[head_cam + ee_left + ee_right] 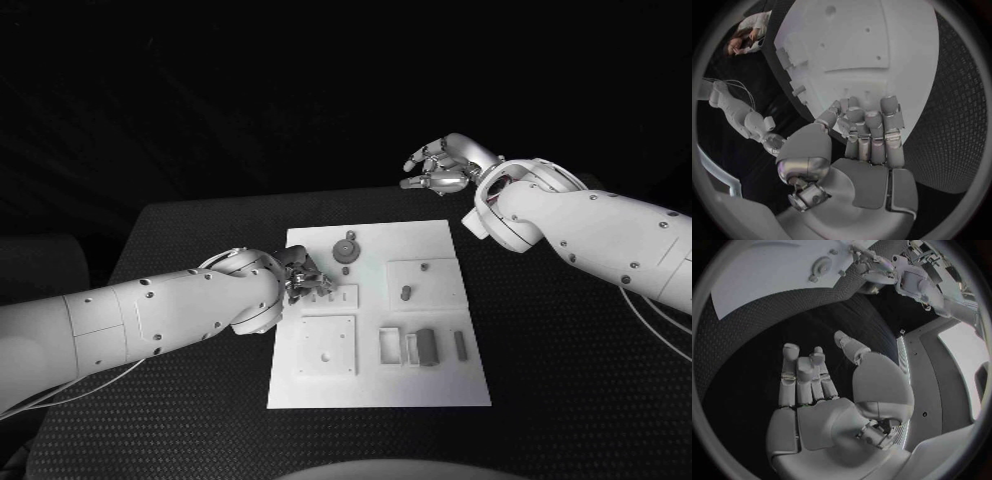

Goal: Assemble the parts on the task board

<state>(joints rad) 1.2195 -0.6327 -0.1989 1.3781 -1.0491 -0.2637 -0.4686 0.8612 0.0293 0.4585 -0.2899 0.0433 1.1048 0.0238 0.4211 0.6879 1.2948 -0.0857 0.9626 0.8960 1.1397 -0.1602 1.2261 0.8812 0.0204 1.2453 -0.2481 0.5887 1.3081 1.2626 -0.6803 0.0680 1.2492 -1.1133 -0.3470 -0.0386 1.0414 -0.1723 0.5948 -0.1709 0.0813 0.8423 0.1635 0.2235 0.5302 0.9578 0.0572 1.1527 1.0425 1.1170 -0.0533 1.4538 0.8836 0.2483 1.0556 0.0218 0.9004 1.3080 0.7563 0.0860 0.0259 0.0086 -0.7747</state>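
The white task board [433, 385] lies in the middle of the table. On it are a round grey part [348, 248], a small peg [408, 293] and grey bars [426, 347] near its right side. My left hand [300, 275] hangs above the board's left edge, its fingers [870, 125] curled with the tips hidden. My right hand [440, 165] hangs in the air beyond the board's far right corner, its fingers [801, 372] apart and nothing in them. The right wrist view shows the board [767, 285] and the round part [821, 264] farther off.
A raised square plate [327, 345] with holes sits on the board's near left. Small slots [336, 294] lie just beside my left hand. Black textured table [173, 420] surrounds the board on all sides.
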